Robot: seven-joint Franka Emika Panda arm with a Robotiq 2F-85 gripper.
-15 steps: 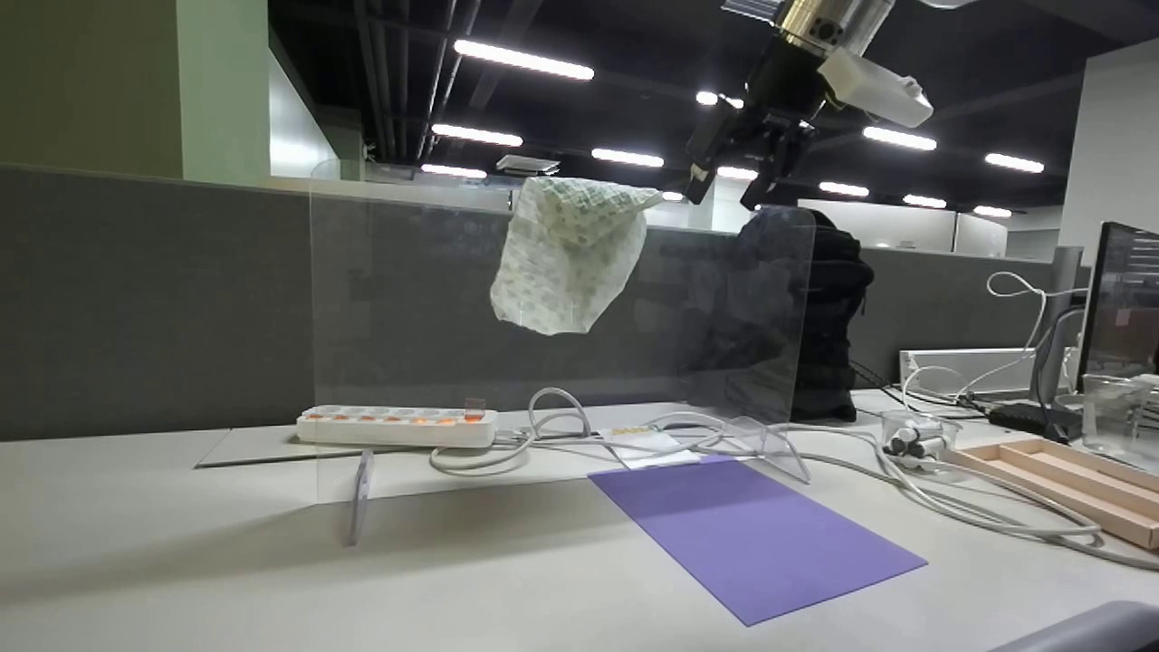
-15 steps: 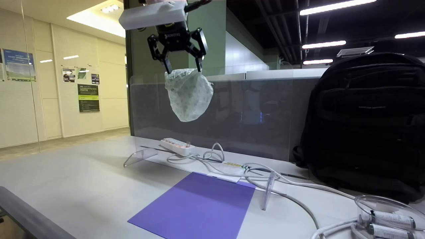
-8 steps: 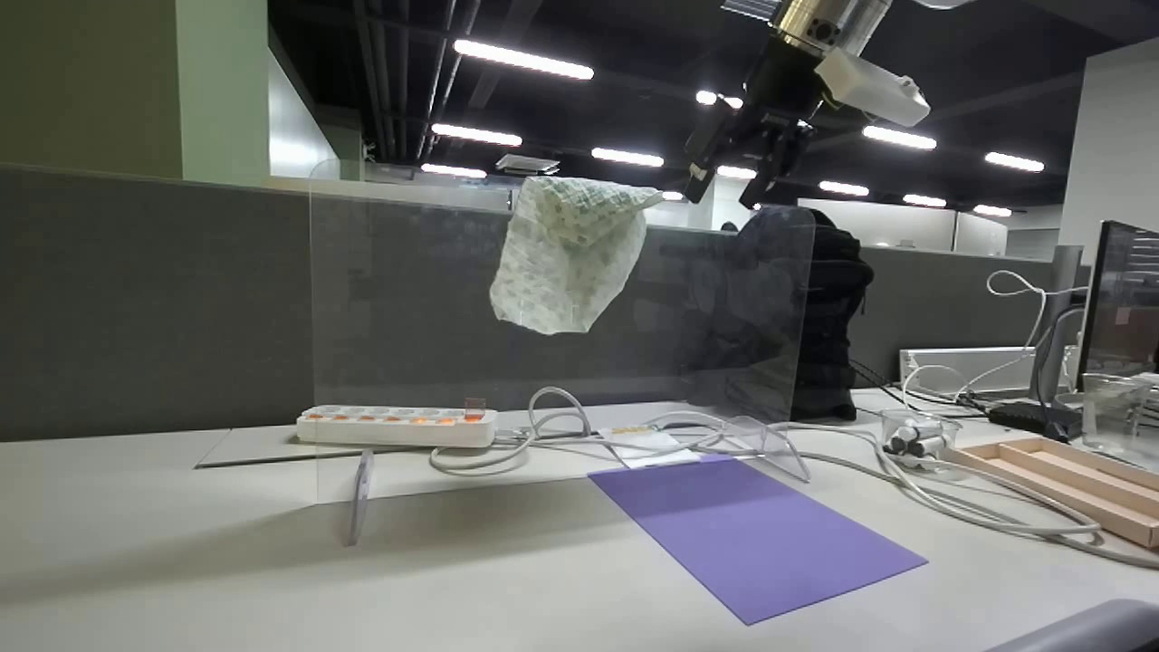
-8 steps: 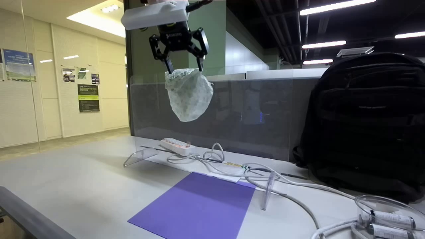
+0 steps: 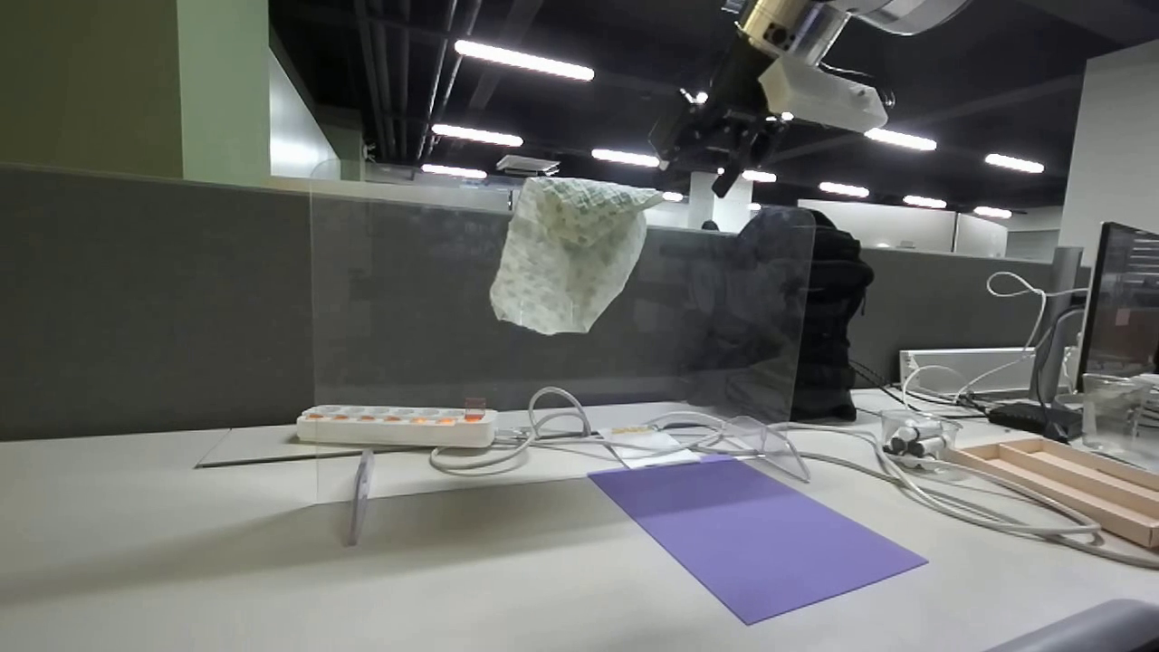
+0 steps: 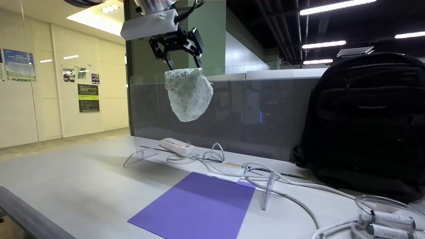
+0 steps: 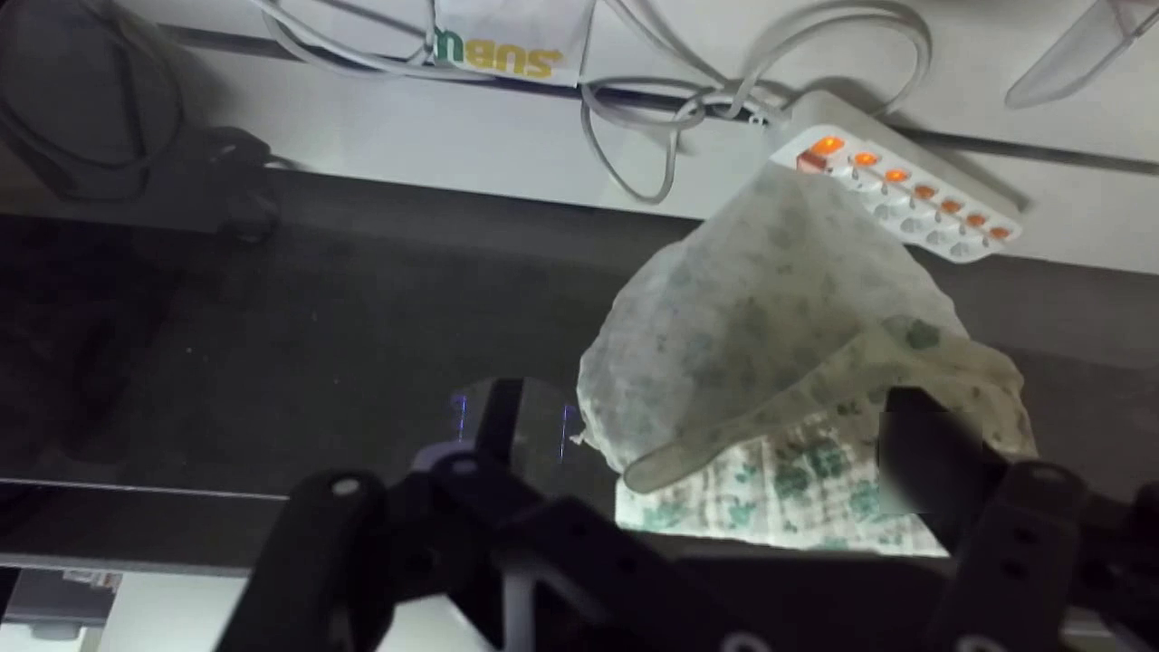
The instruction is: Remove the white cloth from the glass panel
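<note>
Office: grey partition [image 5: 163, 308] behind pale desk [image 5: 181, 534], monitor [image 5: 1121, 299], backpack [image 6: 368, 126], strip lights [image 5: 525, 61] overhead.

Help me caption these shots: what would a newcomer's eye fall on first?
Probably the pale, green-patterned cloth draped over the top edge of the clear panel, with the open gripper hanging apart from it. Next, perhaps, the vivid purple sheet flat on the desk and the big black backpack by one end of the panel.
</note>
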